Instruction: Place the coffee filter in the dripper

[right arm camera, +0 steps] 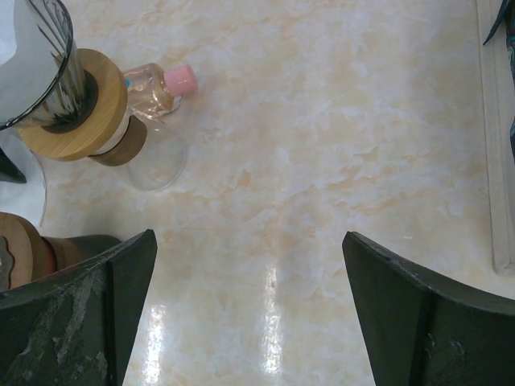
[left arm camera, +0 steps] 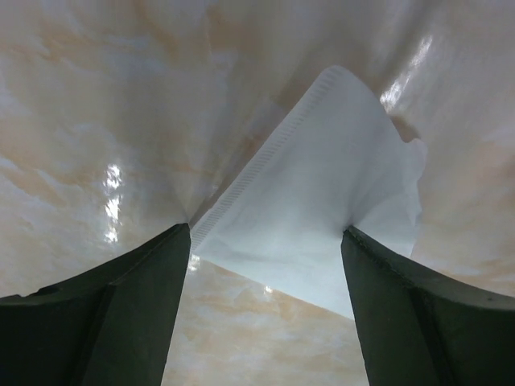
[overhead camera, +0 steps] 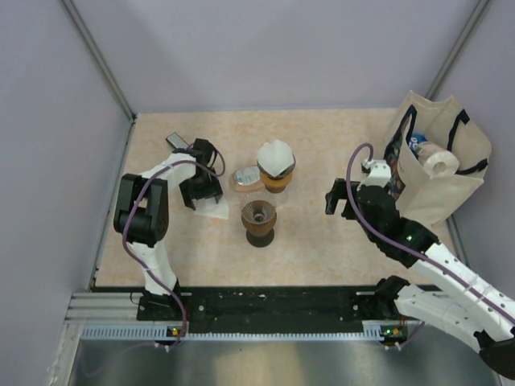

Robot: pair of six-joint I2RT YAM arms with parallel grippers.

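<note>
One flat filter (left arm camera: pixel 306 209), one cone filter (overhead camera: pixel 276 154), one brown dripper (overhead camera: pixel 259 215), one carafe (overhead camera: pixel 278 182), one bottle (overhead camera: pixel 245 177), one bag (overhead camera: pixel 451 193).

A table (overhead camera: pixel 322 241) with a pale, marbled top is ringed by plain light purple walls (overhead camera: pixel 265 48) behind it and at both sides. Thin grey posts (overhead camera: pixel 96 56) are set at the table's far corners. A black rail (overhead camera: pixel 273 305) is fixed along its near edge. Bright shine (right arm camera: pixel 269 322) is seen on the table top.
</note>
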